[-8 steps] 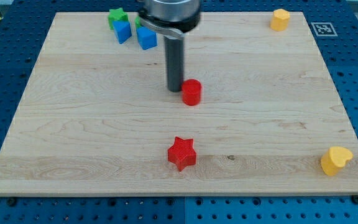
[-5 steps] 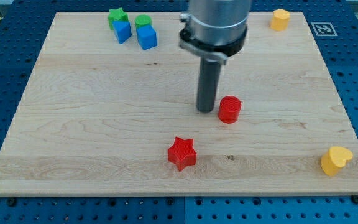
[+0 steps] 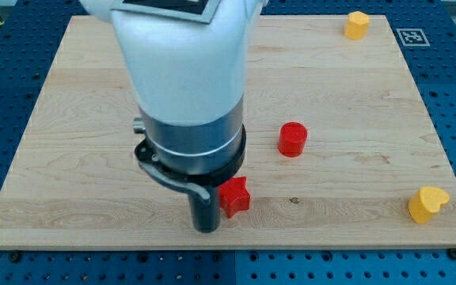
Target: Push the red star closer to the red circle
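The red star [image 3: 235,196] lies near the view's bottom centre of the wooden board [image 3: 370,103]. The red circle [image 3: 292,139] stands up and to the right of it, a short gap away. My tip [image 3: 206,228] is down on the board just left of and slightly below the star, touching or almost touching its left side. The arm's big white and dark body fills the view's left centre and hides the board behind it.
A yellow block [image 3: 357,24] sits at the view's top right corner of the board. A yellow heart-like block [image 3: 427,204] sits at the bottom right. The green and blue blocks seen earlier at the top left are hidden behind the arm.
The tip pushed the red circle right and down, then left it and swung down to the left side of the red star. The star has barely moved.
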`<control>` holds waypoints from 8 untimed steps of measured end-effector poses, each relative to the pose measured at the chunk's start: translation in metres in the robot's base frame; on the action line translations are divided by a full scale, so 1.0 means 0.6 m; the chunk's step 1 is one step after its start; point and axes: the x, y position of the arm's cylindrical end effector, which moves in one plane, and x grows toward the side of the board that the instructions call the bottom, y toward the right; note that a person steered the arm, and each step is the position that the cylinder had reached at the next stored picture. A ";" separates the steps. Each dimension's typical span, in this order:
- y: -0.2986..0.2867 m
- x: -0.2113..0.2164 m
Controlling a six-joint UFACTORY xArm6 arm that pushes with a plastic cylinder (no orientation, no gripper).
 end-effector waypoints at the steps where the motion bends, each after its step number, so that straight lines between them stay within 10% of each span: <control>1: 0.041 -0.021; 4: 0.156 -0.029; 8: 0.040 -0.023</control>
